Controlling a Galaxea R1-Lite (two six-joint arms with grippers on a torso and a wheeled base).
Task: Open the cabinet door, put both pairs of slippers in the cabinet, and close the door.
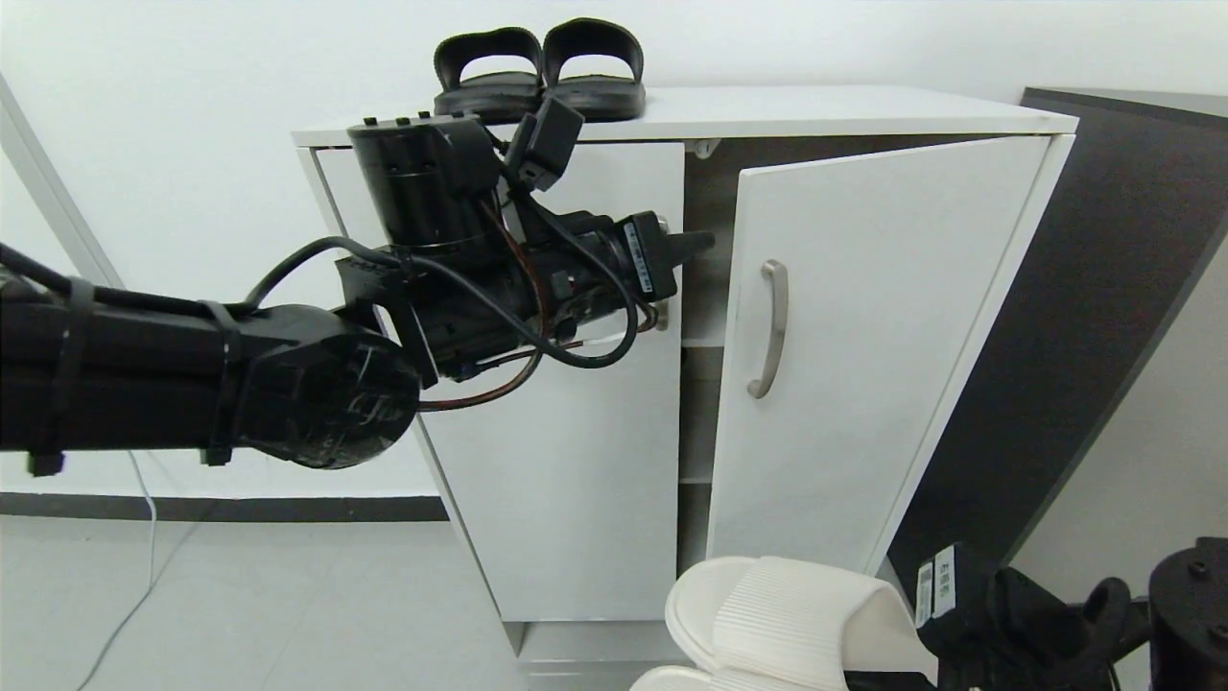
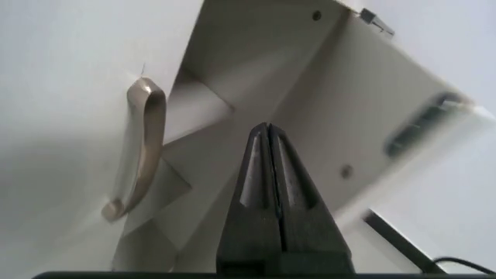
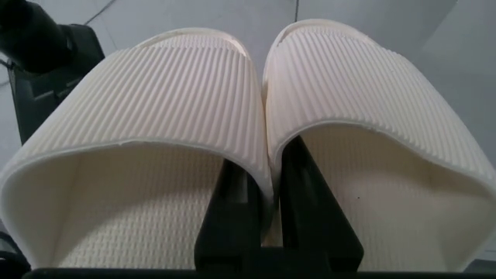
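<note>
- My left gripper [image 1: 698,244] [image 2: 270,194] is clenched, its fingers pressed together on nothing. It sits mid-frame in the head view, with its tip at the dark gap between the two doors of the cabinet [image 1: 863,107].
- Left of that gap, the left door [image 1: 566,461] looks shut, and my wrist covers most of its upper part.
- Right of the gap, the right door [image 1: 863,355] stands ajar. Neither gripper touches its metal handle [image 1: 770,326].
- In the left wrist view, shelves [image 2: 194,105] show inside the opening beyond the fingers. A curved handle [image 2: 143,147] sits off to the left of the frame, and I cannot tell which door it belongs to.
- My right gripper [image 3: 267,217] is grasping the white slippers [image 1: 787,614] [image 3: 170,101], pinching the adjoining inner sides of the two ribbed straps together.
- In the head view that pair hangs at bottom centre-right, in front of the cabinet's base and outside it.
- The black slippers [image 1: 540,67] sit side by side on top of the cabinet, upper centre of the frame.
- Grey floor [image 1: 288,605] fills the lower left.
</note>
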